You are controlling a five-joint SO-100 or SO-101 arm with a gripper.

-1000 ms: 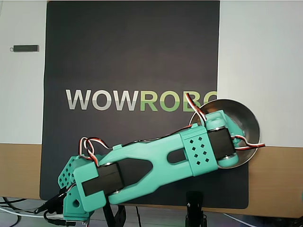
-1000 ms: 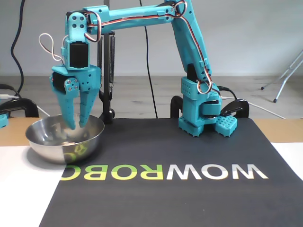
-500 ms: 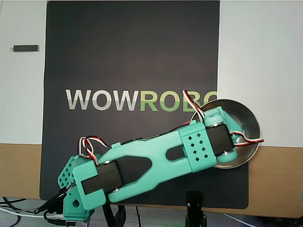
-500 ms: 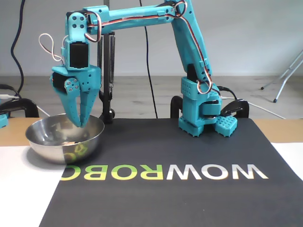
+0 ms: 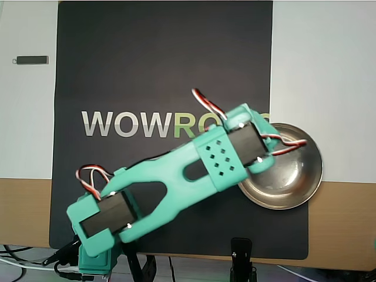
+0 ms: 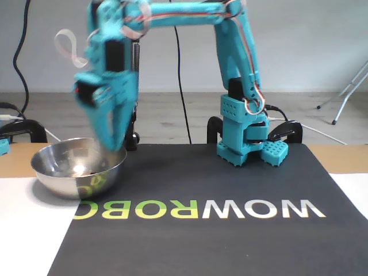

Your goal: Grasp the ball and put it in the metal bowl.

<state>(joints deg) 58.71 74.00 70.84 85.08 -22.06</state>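
Pincer (image 6: 113, 146) hung blurred over the bowl's (image 6: 54, 172) right rim at lower left of the fixed view, fingers together, nothing between them. Ball (image 6: 82, 171) lay inside the bowl (only a pale glimpse, overhead shows none). Mat (image 5: 164, 64) lay on the worktop (image 5: 329, 76).

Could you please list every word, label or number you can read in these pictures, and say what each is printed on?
"WOWROBO": on the dark mat, upside down in the fixed view; in the overhead view the arm covers its end, leaving "WOWRO".
A greenish reflection of the lettering shows on the bowl; not readable.
No other text is visible.
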